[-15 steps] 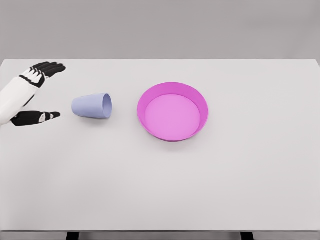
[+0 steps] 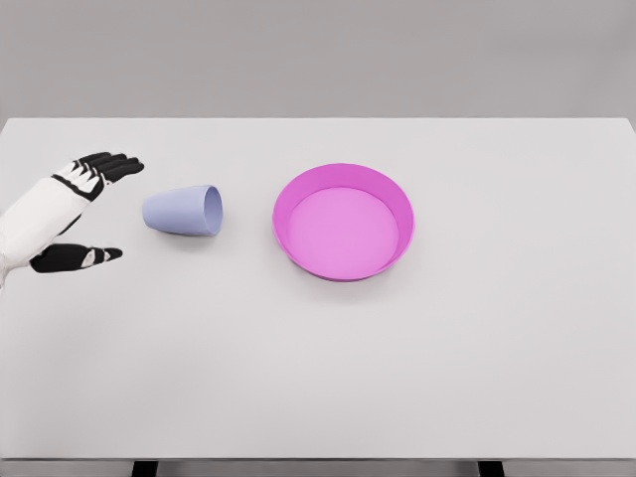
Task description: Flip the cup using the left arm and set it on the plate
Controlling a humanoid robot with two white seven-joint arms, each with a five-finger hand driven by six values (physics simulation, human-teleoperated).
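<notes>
White-and-black left hand (image 2: 75, 209) is sliding in from the left edge, and compared with half a second back it's dropping a bit lower and creeping right, so the fingertips are now sitting closer to the cup than they were. That reads to me like the approach phase is still going, no contact yet. The hand is staying wide open: the fingers (image 2: 109, 164) are stretching out toward the far side of the cup and the thumb (image 2: 84, 255) is pointing along the near side, with a big gap between them and nothing in it. It's not touching anything I can see.

Moving right, the pale lavender cup (image 2: 183, 211) is lying on its side on the white table (image 2: 318, 378), mouth facing right toward the plate, exactly where it was before. So it's not getting flipped yet.

Further right, the pink plate (image 2: 344, 171) is sitting empty near the middle of the table, close beside the cup but not touching it. Right hand isn't showing anywhere.
</notes>
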